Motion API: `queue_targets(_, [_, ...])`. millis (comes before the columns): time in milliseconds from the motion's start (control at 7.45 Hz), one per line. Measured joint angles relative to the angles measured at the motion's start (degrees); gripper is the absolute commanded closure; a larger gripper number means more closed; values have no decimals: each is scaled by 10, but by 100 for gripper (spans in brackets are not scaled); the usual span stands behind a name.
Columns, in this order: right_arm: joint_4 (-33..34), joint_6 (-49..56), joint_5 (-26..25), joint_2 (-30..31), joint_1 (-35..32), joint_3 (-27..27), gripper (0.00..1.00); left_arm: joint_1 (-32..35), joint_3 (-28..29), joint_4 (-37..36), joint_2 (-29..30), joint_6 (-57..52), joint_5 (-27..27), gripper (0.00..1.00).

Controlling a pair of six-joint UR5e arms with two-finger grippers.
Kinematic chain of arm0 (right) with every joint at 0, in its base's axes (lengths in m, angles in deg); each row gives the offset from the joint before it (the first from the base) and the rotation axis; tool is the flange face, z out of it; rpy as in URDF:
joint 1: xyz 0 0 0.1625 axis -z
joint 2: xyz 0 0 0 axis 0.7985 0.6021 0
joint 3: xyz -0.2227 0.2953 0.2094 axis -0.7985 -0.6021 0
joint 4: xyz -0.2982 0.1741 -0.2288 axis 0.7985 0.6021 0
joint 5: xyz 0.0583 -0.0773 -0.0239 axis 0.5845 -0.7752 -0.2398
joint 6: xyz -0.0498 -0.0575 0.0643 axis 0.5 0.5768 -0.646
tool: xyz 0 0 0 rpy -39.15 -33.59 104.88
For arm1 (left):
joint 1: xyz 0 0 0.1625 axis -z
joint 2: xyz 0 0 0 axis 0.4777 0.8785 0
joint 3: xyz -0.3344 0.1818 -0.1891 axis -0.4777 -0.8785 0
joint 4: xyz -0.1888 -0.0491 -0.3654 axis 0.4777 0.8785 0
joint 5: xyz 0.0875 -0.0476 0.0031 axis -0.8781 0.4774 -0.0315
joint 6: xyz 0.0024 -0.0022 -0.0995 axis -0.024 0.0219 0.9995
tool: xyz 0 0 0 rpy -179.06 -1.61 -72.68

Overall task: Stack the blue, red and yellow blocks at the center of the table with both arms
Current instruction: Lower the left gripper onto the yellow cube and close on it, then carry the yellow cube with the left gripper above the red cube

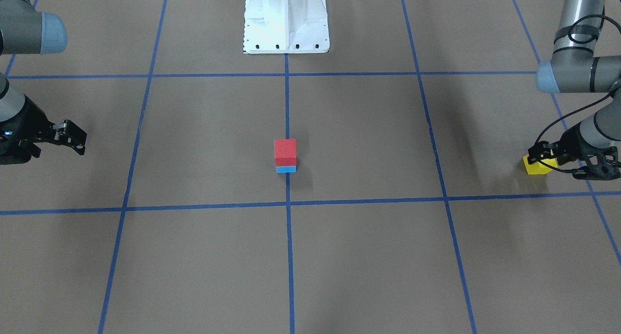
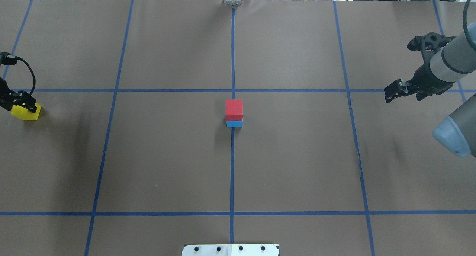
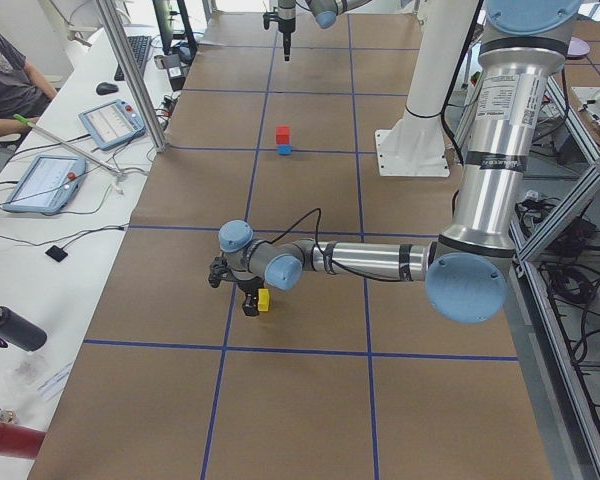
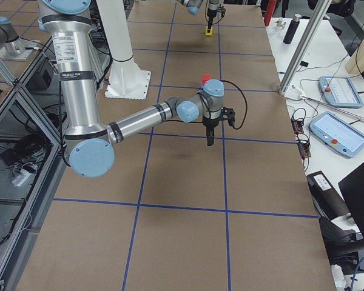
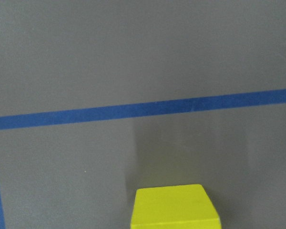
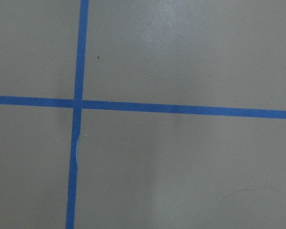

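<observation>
A red block point(image 1: 285, 151) sits on a blue block point(image 1: 285, 169) at the table's center; the stack also shows in the overhead view point(image 2: 234, 109). A yellow block point(image 2: 25, 112) rests on the table at the far left edge of the overhead view. My left gripper point(image 2: 23, 104) points down with its fingers still open around it. The left wrist view shows the yellow block point(image 5: 175, 207) at the bottom edge. My right gripper point(image 2: 396, 91) hangs open and empty above bare table at the far right, well away from the stack.
Blue tape lines point(image 2: 232, 155) divide the brown table into a grid. The white robot base point(image 1: 285, 18) stands at the robot's side of the table. Operators' tablets point(image 3: 43, 180) lie on a side bench beyond the table.
</observation>
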State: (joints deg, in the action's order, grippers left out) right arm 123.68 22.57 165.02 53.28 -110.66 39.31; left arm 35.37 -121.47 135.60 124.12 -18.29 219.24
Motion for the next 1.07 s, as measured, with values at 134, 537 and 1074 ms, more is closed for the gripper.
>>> queue_targets(134, [0,0,0,0,0,2,0,0,-1,0,2,10,1,100])
queue_targets(537, [0,0,0,1,-2,4,0,2,-27,-21,18,38,52,100])
queue_targets(1074, [0,2,1,4,-9,4,0,-52,-194,-210,145,162,38,100])
